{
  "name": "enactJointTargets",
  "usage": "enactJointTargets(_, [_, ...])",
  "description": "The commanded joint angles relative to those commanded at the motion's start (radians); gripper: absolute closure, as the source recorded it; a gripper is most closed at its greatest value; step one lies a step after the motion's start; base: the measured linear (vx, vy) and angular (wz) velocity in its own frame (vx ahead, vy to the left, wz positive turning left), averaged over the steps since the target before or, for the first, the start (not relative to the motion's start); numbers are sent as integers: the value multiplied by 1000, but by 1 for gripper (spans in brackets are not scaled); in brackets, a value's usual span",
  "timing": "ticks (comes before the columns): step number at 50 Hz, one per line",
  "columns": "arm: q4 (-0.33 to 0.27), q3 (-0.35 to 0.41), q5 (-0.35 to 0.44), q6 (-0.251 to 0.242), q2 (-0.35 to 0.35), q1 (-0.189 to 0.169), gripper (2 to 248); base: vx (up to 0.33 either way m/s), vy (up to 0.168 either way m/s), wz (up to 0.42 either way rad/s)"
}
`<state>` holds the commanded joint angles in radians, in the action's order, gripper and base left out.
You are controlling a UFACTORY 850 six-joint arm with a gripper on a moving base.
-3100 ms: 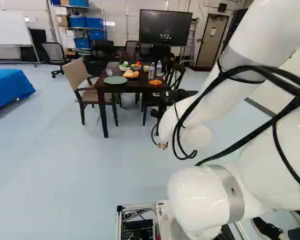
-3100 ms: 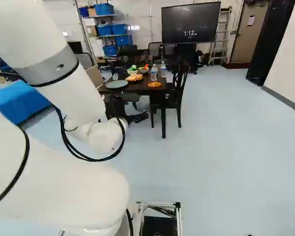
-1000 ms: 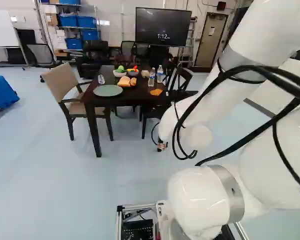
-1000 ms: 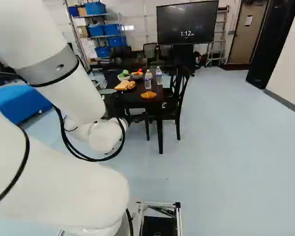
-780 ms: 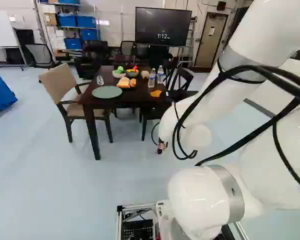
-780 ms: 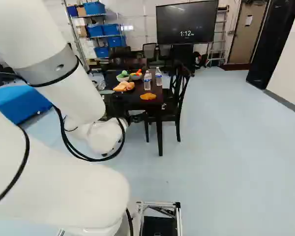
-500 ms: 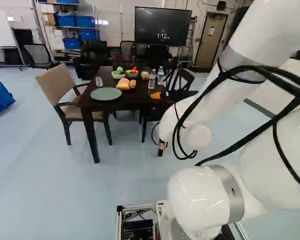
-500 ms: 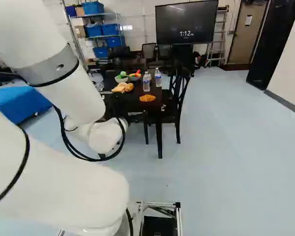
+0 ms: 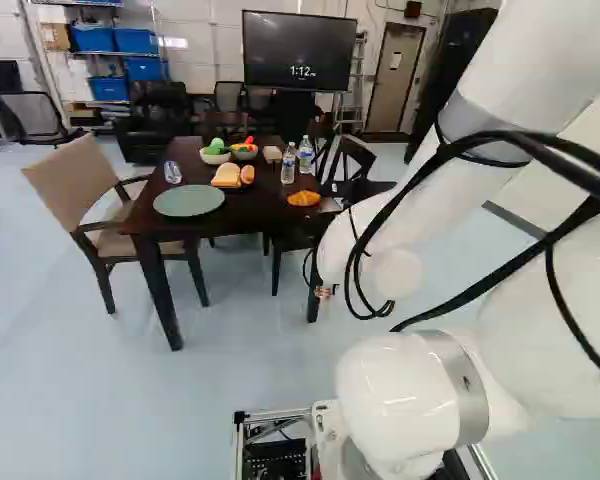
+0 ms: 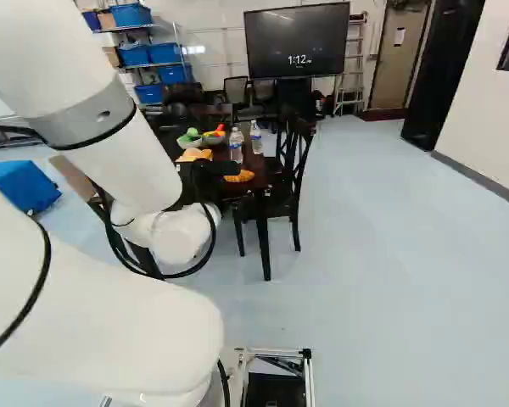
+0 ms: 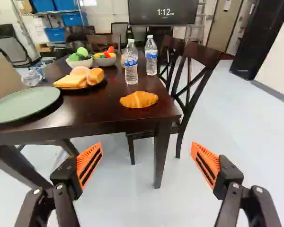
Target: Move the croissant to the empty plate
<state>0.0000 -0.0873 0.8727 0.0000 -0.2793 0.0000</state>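
A large black screen [image 9: 298, 50] on the far side of the room showed white clock figures. Blue-and-white labels wrapped the two clear plastic water bottles [image 11: 131, 64] [image 11: 151, 56]; a pale sheet [image 9: 396, 61] hung on the brown door [image 9: 393, 85], its writing too small to tell.

The golden-brown, curved croissant [image 11: 138, 99] lay flat on the dark brown wooden surface [image 11: 104, 111], close to its near corner on the side of a black wooden chair [image 11: 199, 85]. Its top was ridged and its ends tapered. The bottles stood upright just beyond it, apart from it.

The black two-fingered tool with orange pads [image 10: 217, 168] was open wide in the wrist view, with nothing gripped. Its fingers stood well apart, touching nothing, and the croissant was ahead of them.

The round grey-green plate [image 11: 23, 105] was bare, near the other near corner of the surface. Between plate and bottles, pale sliced bread [image 11: 71, 81] and a golden bun [image 11: 95, 75] sat on a dark dish [image 11: 92, 86]. Beyond were two white bowls [image 11: 85, 62] [image 11: 105, 61] with green, yellow and red pieces.
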Motion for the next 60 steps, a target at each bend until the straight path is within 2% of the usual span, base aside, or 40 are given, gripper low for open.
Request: enactJointTargets(60, [0, 0, 0, 0, 0, 0, 3, 133, 37, -33])
